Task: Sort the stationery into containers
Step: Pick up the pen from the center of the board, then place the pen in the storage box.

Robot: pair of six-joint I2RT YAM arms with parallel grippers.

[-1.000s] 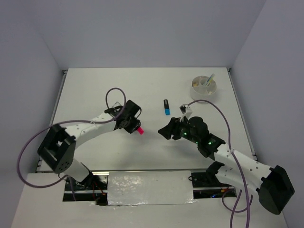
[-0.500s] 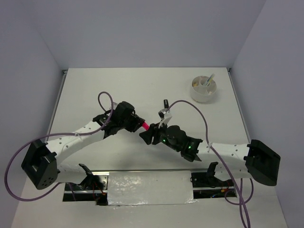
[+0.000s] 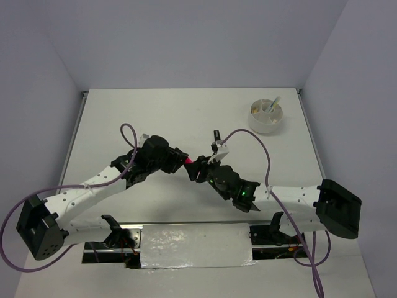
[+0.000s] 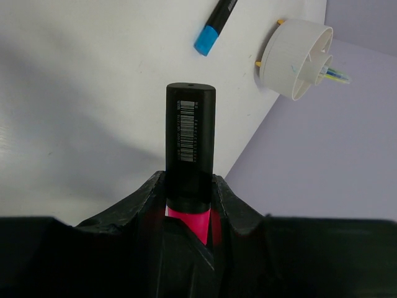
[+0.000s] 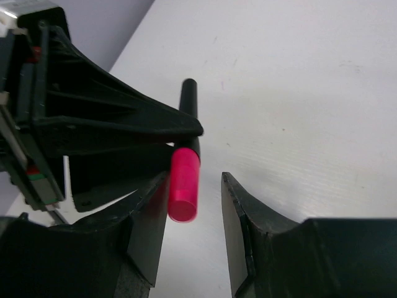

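My left gripper [image 4: 189, 181] is shut on a pink-and-black highlighter [image 4: 190, 133], which it holds above the table. The black end points back toward the wrist, and the pink cap [image 5: 184, 183] sticks out toward my right gripper [image 5: 194, 178]. The right gripper is open, and the cap sits between its jaws, close to the left one, with a gap to the right one. From above, both grippers meet mid-table around the highlighter [image 3: 188, 162]. A blue-and-black highlighter [image 4: 214, 28] lies on the table beyond. The white divided bowl [image 3: 267, 116] stands at the far right with thin pens in it.
The right arm's cable [image 3: 248, 133] arcs over the table between the grippers and the bowl. The table's right edge [image 4: 273, 112] runs close behind the bowl [image 4: 296, 59].
The right arm has swung toward the table's middle. The left lifted the highlighter. The right gripper moved left onto the pink cap, and its jaws narrowed.
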